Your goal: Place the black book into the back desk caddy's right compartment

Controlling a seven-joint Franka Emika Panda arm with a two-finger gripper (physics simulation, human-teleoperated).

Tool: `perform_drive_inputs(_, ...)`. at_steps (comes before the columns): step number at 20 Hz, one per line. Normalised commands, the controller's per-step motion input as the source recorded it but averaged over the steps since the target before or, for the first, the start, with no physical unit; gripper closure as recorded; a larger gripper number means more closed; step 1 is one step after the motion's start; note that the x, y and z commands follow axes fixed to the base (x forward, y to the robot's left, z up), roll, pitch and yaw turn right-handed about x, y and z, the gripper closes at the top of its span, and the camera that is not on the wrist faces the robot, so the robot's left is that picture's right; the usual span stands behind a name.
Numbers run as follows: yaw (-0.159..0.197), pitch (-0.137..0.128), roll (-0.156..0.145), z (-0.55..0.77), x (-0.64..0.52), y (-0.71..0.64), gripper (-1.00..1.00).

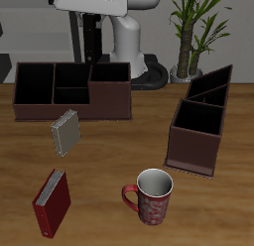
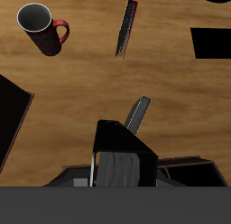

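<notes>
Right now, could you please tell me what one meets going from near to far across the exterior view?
red book → small grey book → back desk caddy → robot base

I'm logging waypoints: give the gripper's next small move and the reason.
Probably shift the gripper until the black book it seems to hold hangs over the back desk caddy's right compartment; the wrist view shows the grey book past it, not that compartment.

Bright, even simulator light; no clear shadows under objects; low resolution; no glare or blur.
</notes>
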Motion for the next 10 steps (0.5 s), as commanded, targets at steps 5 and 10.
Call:
perform_drive_inputs(5,0.038,0.001,-0.007,0.06,-0.6,0.01,1.0)
perform_drive_inputs(10,0.042,0.003,-0.013,0.03,-0.46,-0.01,1.0)
